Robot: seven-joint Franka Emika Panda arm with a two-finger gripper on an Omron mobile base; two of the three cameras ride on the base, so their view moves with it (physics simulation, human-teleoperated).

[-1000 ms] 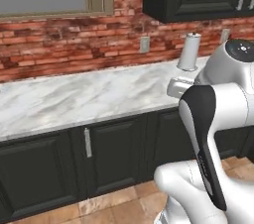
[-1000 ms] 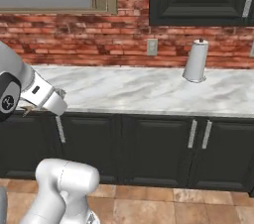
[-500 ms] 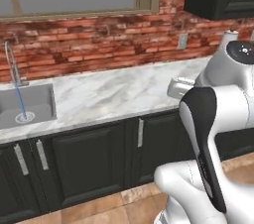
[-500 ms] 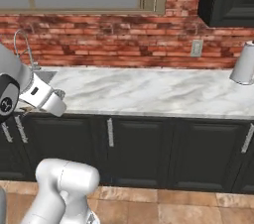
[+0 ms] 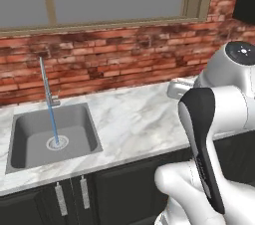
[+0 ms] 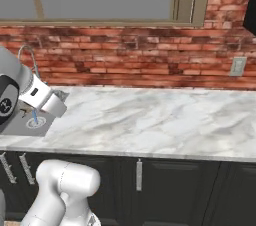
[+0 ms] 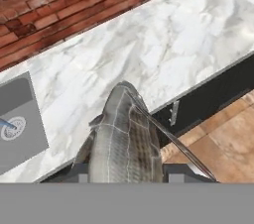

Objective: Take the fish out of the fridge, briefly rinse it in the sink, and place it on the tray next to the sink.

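End effector (image 7: 128, 178) w/ fish (image 7: 124, 143) (over counter (image 7: 163, 54))

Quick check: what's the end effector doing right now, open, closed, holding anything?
End effector: closed on the fish, which sticks out ahead of it above the marble counter, with the sink off to one side.

Bare marble tabletop (image 5: 134, 119) lay open beside the sink (image 5: 50, 137); only the faucet (image 5: 47, 84) and its water stream (image 5: 54, 127) rose over the basin.
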